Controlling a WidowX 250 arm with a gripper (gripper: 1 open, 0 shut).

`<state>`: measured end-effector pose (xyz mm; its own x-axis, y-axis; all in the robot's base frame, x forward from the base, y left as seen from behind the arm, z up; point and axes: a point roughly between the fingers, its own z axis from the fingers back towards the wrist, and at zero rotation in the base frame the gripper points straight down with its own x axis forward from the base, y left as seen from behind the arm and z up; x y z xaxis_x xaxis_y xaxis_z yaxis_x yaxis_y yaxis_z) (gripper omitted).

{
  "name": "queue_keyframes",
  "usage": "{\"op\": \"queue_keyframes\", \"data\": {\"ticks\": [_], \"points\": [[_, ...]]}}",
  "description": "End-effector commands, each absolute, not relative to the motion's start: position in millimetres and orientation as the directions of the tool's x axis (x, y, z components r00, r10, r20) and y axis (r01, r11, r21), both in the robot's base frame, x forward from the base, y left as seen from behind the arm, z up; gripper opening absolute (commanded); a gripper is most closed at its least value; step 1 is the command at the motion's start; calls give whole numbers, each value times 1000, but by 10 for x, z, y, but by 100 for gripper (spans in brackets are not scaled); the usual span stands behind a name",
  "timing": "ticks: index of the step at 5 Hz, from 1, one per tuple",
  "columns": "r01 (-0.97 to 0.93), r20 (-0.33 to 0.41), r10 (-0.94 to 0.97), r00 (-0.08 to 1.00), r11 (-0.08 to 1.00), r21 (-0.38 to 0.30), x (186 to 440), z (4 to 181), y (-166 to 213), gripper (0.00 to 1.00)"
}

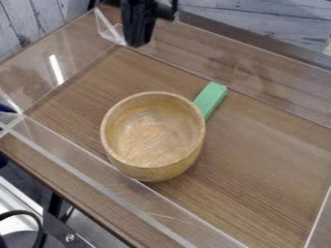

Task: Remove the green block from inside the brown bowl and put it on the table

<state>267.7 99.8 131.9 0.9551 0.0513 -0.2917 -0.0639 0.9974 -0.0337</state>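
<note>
Beside bowl (154, 135) rim, green block (211, 98).

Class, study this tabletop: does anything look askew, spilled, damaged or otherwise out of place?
Nothing is spilled or damaged. The brown bowl sits upright and empty. The green block lies on the table against the bowl's outer rim, roughly square to the table edges.

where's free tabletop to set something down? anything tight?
Open: the table right of the brown bowl, up to the right acrylic wall, and the strip behind the bowl below the gripper. Tight: where the green block lies against the bowl's rim, and in front of the bowl.
</note>
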Motion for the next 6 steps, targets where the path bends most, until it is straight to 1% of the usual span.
{"op": "queue_keyframes", "data": {"ticks": [1,2,3,4,6], "points": [[-52,-241,51,969,999,2,2675,1197,1096,0],[-44,-248,44,968,999,9,2576,912,1114,0],[-50,-267,65,962,997,63,2556,651,1115,0],[-67,-252,93,963,992,109,2602,585,1088,0],[-122,-257,152,954,984,128,2574,554,1162,0]]}}
